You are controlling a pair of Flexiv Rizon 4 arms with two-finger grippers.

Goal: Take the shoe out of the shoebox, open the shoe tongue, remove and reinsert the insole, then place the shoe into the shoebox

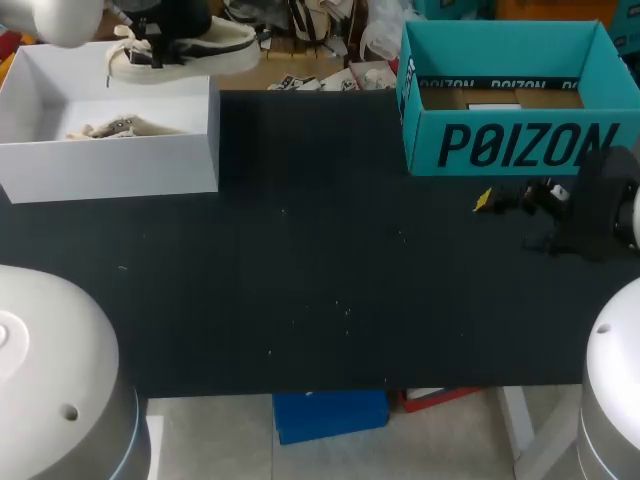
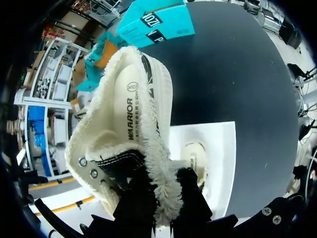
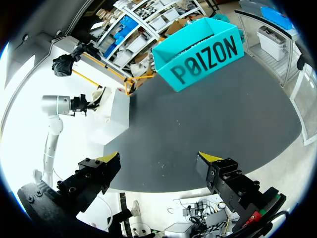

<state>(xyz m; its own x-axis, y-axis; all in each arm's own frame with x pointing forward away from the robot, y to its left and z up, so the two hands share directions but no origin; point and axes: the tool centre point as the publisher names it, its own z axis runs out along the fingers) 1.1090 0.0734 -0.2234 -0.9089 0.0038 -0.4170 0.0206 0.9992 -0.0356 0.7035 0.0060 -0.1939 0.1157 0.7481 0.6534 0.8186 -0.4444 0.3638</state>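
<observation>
A cream shoe [image 1: 205, 48] with a fleece lining hangs over the far edge of the white shoebox [image 1: 150, 160] at the table's back left. My left gripper [image 1: 155, 45] is shut on it. In the left wrist view the black fingers [image 2: 141, 206] pinch the fleecy collar of the shoe [image 2: 129, 124], and the yellow tips are hidden. The white shoebox [image 2: 218, 144] lies beneath, with a pale shoe-like item [image 2: 194, 157] inside. My right gripper [image 1: 490, 203] stands open and empty just in front of the teal box, with bare table between its tips [image 3: 159, 159].
A large open teal box [image 1: 500, 140] stands at the back right, close behind my right gripper; it shows too in the right wrist view [image 3: 203, 54]. A pale laced item [image 1: 115, 128] lies in the white shoebox. The dark table [image 1: 320, 280] spreads between the boxes.
</observation>
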